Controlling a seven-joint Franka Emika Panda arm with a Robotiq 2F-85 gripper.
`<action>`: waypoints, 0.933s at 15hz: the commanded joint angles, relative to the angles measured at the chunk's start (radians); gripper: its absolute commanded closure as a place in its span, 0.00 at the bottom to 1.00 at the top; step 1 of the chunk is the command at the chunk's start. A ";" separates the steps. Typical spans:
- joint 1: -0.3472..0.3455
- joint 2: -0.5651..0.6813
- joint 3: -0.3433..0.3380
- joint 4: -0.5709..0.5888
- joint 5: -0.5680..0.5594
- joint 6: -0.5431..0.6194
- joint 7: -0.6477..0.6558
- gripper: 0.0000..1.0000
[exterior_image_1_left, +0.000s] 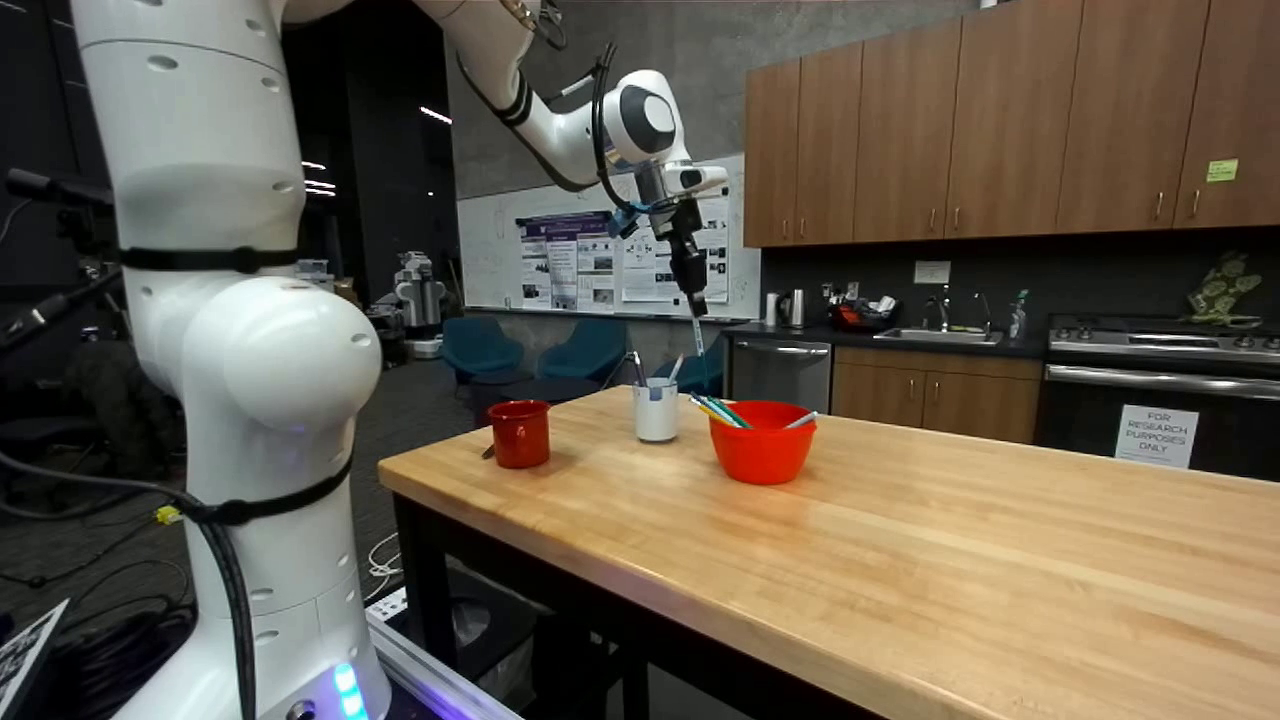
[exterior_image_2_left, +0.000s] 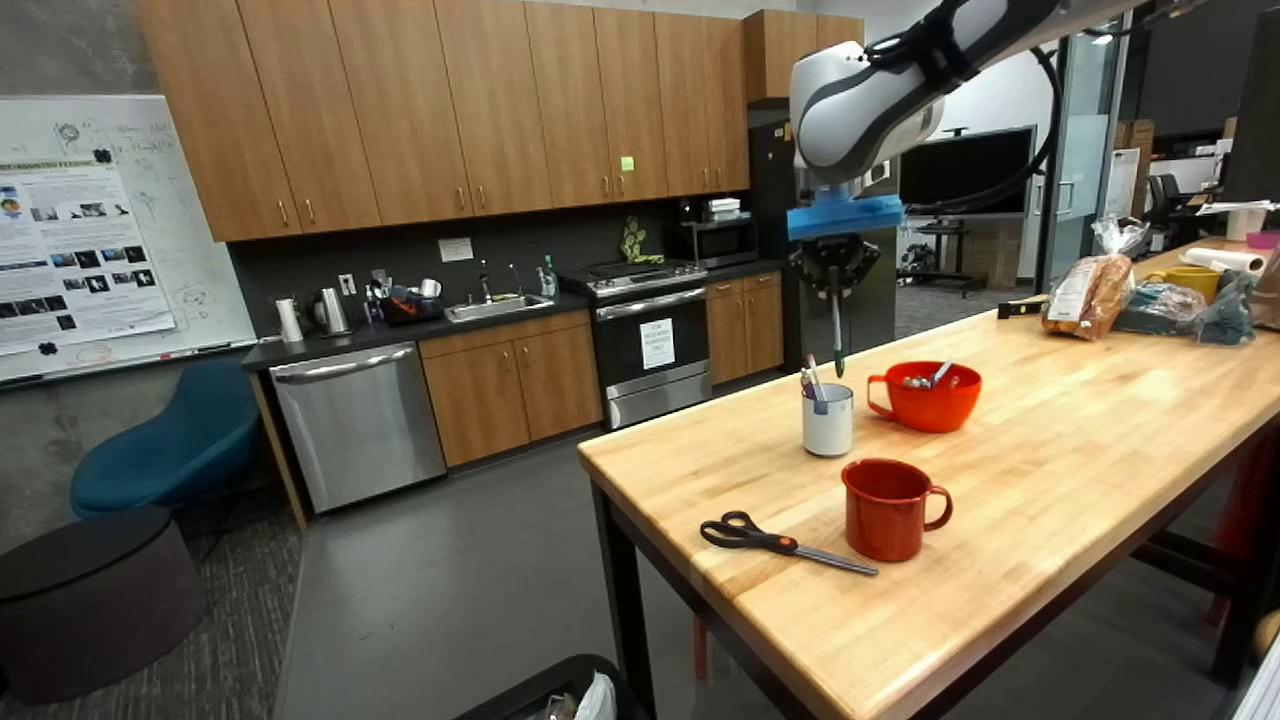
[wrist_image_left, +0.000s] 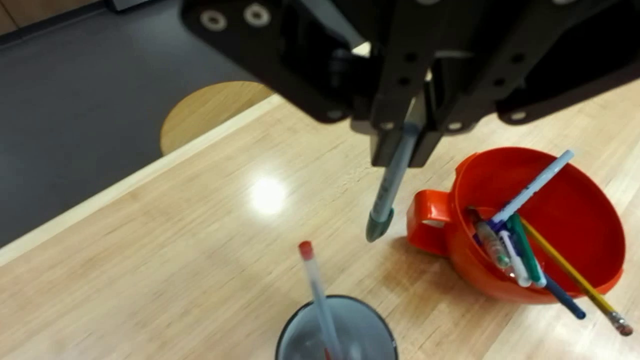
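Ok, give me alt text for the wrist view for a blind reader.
A black gripper holds a green-tipped gray pen angled down over a wooden table. A red bowl of pens and a pencil sits at right; a cup with a red-tipped pen is cropped below.

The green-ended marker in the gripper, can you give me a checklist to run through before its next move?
1. Gripper shut on the marker: ok, held between its jaws.
2. Marker's green end down: ok.
3. Marker off the table: ok, it hangs above.
4. White cup wholly in the wrist view: not ok, cut off by the lower edge.
5. Red bowl upright: ok, though a pencil pokes past its rim.
6. Scissors apart from the dark red mug: cannot tell whether they touch.
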 joint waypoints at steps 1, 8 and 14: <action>0.009 -0.051 0.007 -0.012 0.095 0.001 -0.080 0.97; 0.008 -0.086 0.021 -0.016 0.167 -0.031 -0.159 0.97; 0.004 -0.066 0.030 -0.060 0.157 -0.018 -0.155 0.97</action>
